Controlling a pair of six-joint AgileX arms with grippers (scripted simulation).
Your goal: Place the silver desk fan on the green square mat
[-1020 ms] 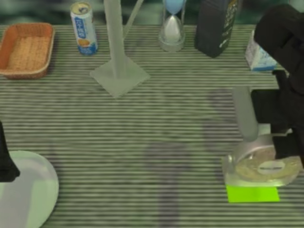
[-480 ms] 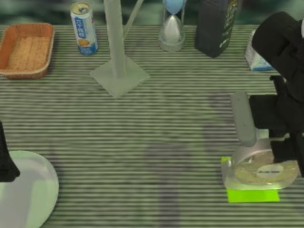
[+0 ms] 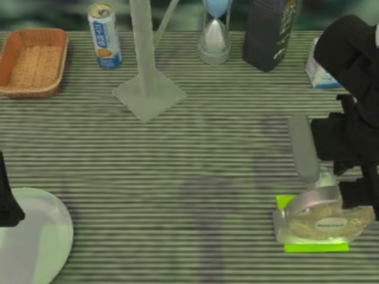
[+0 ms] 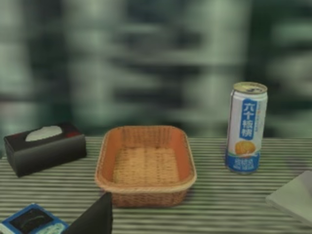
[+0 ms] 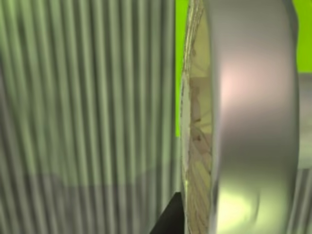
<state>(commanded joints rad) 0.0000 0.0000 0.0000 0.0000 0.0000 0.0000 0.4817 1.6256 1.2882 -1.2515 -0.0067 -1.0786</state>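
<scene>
Right arm (image 3: 355, 89) reached down over the table's right side, gripper (image 3: 361, 198) at the silver desk fan (image 3: 317, 216); whether its fingers clasped the ring could not be told. Fan stood over the green square mat (image 3: 314, 245), covering most of it, green showing at the near edge and left corner. Left gripper (image 3: 7, 204) parked at the far left beside a pale plate (image 3: 41, 236).

Silver desk fan (image 3: 320, 219): thick shiny metal ring, tan-gold mesh face; sits over green square mat (image 3: 314, 247), near table's right front. Mat flat, bright lime-green; left corner and front strip visible.
</scene>
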